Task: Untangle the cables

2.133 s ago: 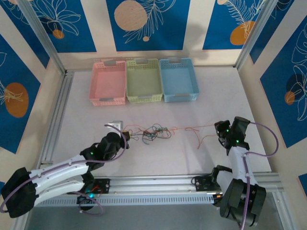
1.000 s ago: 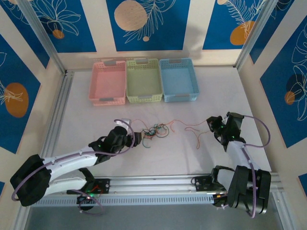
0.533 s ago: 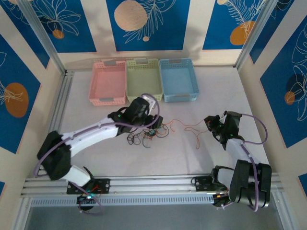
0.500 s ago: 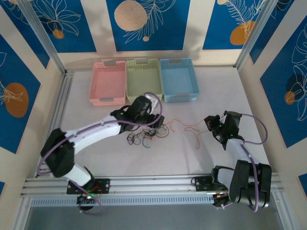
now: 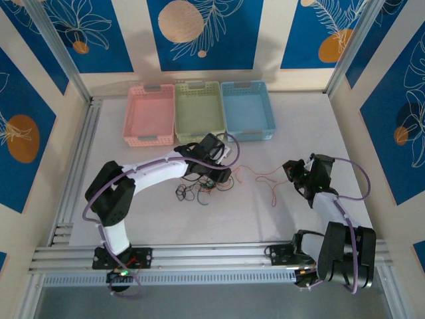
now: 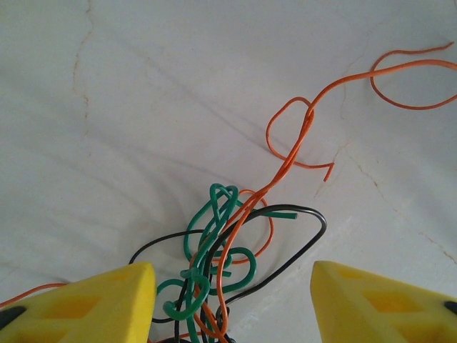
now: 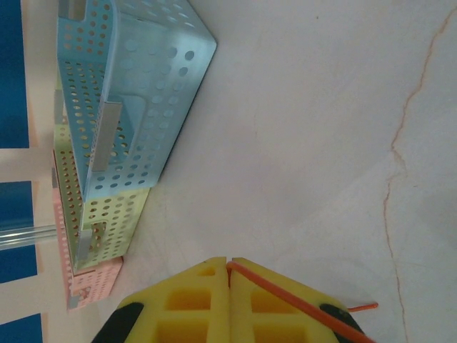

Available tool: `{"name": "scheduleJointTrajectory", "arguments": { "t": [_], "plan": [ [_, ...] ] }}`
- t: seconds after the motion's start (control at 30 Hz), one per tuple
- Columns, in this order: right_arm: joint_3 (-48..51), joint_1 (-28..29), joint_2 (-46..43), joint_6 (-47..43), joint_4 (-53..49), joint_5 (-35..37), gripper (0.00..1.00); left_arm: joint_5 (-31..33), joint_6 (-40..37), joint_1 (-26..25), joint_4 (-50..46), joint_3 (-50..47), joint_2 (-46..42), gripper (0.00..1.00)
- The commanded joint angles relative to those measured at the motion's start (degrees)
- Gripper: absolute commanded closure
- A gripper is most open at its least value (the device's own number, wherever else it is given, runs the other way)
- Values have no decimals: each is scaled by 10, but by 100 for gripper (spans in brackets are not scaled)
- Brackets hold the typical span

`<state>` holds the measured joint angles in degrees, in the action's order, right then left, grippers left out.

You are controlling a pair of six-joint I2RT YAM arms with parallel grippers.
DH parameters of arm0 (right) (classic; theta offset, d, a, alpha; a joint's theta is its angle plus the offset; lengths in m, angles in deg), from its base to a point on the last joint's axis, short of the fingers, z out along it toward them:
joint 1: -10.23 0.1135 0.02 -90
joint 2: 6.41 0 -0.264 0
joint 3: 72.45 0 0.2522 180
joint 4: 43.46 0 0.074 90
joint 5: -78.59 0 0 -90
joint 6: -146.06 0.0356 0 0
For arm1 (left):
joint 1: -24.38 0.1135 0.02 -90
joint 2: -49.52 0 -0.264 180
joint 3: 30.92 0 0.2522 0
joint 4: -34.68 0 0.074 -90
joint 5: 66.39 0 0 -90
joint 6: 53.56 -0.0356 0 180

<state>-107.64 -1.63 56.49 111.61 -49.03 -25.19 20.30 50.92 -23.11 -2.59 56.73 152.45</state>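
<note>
Two grippers are on the cables (image 5: 212, 183). The left gripper (image 5: 222, 175) is over the right edge of the knot (image 5: 201, 187), mid-table (image 5: 133, 199), in front of the green basket (image 5: 198, 113).

Left wrist view: the yellow fingers (image 6: 100, 304) stand apart with the knot (image 6: 218, 268) between them. Neither pad visibly touches a wire, so the jaws are spread and nothing is gripped. The knot is green, black and orange wire wound together, with green loops in the centre and one black loop bulging toward the right-hand finger. An orange strand (image 6: 343, 78) leaves the knot up and to the right, makes one small loop with a cut end, then carries on to the frame edge.

The right gripper (image 5: 293, 170) sits well to the right of the knot. Right wrist view: its fingers (image 7: 189, 304) are pressed together with no gap. The orange strand (image 7: 285, 296) comes out of the seam and runs across one finger, so it is clamped on that strand.

Overhead view: the orange strand (image 5: 262, 176) lies wavy on the table from the knot to the right gripper. A side loop sags toward the near edge.

The pink basket (image 5: 149, 116), green basket and blue basket (image 5: 247, 109) stand side by side in a row at the far side, well apart from the wires.
</note>
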Motion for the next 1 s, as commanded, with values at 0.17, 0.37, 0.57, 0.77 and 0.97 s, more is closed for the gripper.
{"name": "scheduleJointTrajectory", "arguments": {
  "t": [0.17, 0.37, 0.57, 0.77, 0.97],
  "plan": [
    [-9, -4, 1, 3, 3, -9, 100, -25, 6, 24, 15, -13, 10, 53],
    [-9, -4, 3, 4, 3, -9, 100, -26, 5, 27, 19, -16, 19, 52],
    [-10, -4, 4, 4, 4, -10, 100, -33, 6, 28, 26, -19, 25, 53],
    [-10, -4, 5, 4, 4, -10, 100, -33, 6, 29, 31, -24, 26, 60],
    [-10, -4, 6, 5, 4, -10, 100, -32, 10, 29, 35, -24, 21, 72]
  ]
}}
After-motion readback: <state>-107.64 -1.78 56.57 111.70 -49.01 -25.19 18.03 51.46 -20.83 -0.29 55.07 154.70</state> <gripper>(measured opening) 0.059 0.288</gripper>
